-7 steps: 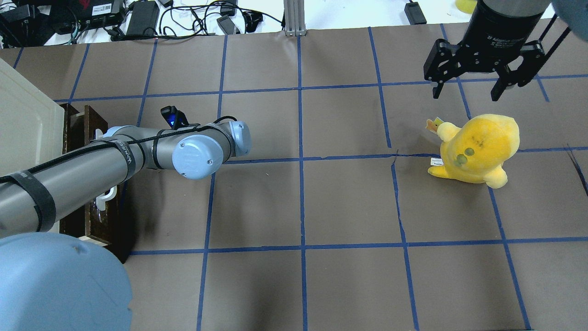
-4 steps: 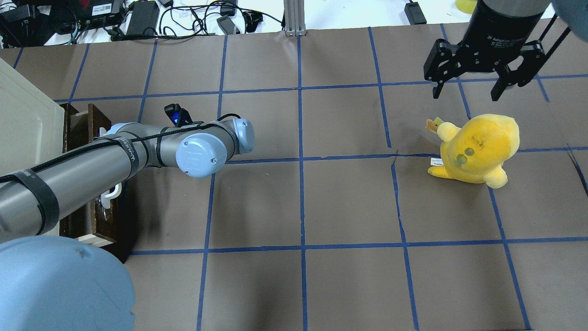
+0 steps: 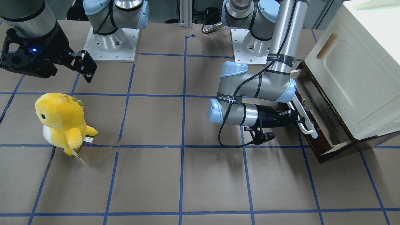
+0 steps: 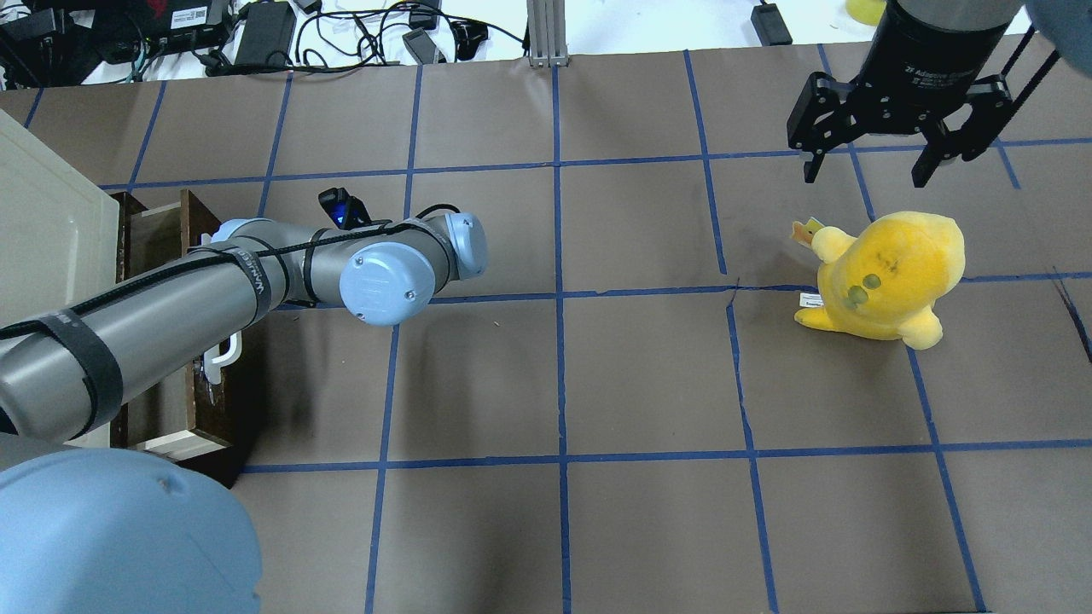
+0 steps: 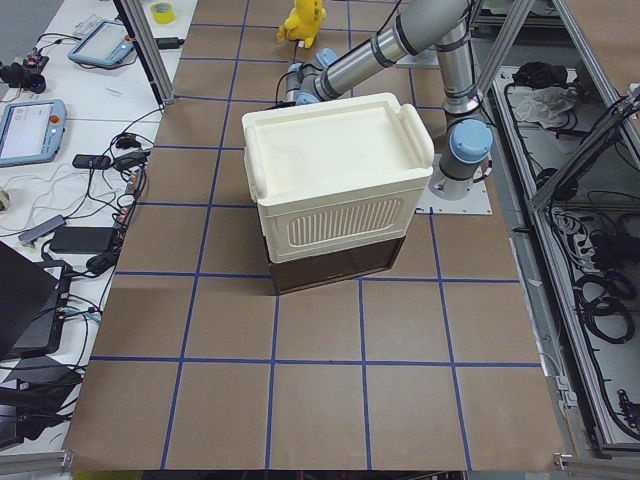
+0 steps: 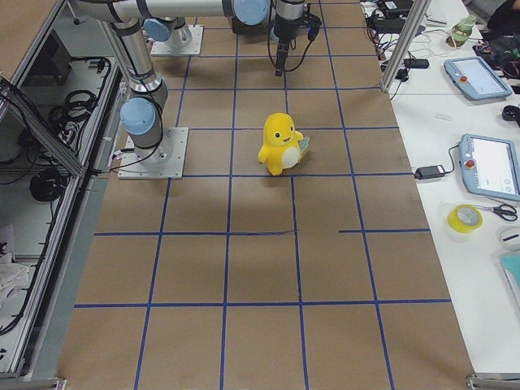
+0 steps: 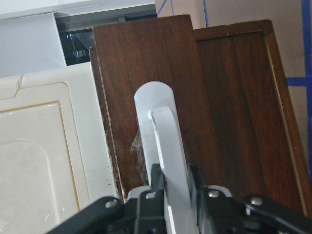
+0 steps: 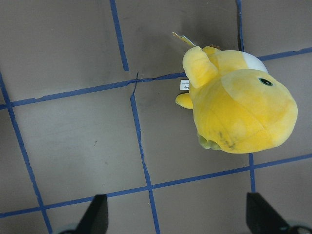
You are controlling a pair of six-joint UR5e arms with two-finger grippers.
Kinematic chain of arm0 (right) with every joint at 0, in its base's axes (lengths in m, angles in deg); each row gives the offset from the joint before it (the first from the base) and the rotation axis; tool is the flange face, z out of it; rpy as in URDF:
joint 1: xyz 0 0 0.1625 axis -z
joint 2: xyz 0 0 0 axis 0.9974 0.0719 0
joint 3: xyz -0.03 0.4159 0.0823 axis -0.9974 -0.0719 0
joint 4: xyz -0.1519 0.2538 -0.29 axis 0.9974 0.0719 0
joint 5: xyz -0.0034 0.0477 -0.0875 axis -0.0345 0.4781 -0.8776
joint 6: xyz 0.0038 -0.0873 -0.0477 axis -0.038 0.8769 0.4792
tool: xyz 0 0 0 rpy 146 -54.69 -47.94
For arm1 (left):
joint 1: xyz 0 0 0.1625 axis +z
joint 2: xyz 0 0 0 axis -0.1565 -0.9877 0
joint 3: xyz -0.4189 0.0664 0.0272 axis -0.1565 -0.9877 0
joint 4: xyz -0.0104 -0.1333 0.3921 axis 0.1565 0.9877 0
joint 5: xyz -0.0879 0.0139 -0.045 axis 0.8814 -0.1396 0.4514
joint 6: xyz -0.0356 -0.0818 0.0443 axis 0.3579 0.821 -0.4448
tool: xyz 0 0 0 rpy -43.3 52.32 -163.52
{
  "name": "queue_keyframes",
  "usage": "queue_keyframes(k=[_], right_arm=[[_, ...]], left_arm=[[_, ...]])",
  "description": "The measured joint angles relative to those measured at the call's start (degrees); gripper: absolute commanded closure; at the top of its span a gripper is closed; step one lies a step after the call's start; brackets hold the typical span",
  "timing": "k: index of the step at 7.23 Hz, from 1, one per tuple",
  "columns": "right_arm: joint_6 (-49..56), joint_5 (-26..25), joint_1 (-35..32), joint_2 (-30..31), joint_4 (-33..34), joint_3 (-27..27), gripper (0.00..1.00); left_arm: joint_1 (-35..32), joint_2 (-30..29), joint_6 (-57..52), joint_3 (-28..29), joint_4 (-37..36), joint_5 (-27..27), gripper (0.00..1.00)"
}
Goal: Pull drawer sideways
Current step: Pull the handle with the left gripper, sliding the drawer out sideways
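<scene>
Where brown paper with blue tape grid covers table (image 4: pixel 648 375), we see drawer (image 3: pixel 320 142) partly out beneath cream cabinet (image 3: pixel 353 72), left gripper (image 7: pixel 174 179) clamped on its white handle (image 7: pixel 158 122). Right gripper (image 4: pixel 866 162) spread wide, empty, near yellow plush (image 4: pixel 887 273). Cables (image 4: pixel 358 34) past far edge.

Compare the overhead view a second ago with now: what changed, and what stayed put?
The left gripper, shut on the white handle, has moved toward the table's middle, sliding the drawer farther out of the cream cabinet; more of its inside shows. The right gripper stayed open above the yellow plush toy, which did not move.
</scene>
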Motion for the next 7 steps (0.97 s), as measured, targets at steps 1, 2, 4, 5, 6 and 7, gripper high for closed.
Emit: queue_keyframes(k=[1,2,4,5,6,7], right_arm=[[0.00,0.00,0.01,0.00,0.00,0.00,0.00],[0.00,0.00,0.01,0.00,0.00,0.00,0.00],[0.00,0.00,0.01,0.00,0.00,0.00,0.00],[0.00,0.00,0.01,0.00,0.00,0.00,0.00],[0.00,0.00,0.01,0.00,0.00,0.00,0.00],[0.00,0.00,0.01,0.00,0.00,0.00,0.00]], left_arm=[[-0.62,-0.45,-0.15,0.67,0.00,0.72,0.92],[-1.19,-0.86,-0.21,1.33,0.02,1.52,0.92],[-2.15,-1.64,-0.24,2.61,0.03,2.63,0.92],[-2.61,-1.96,-0.26,3.30,0.03,3.18,0.92],[-3.02,-2.11,-0.29,3.95,0.06,3.74,0.92],[-3.36,-2.17,-0.32,4.32,0.08,4.17,0.91]])
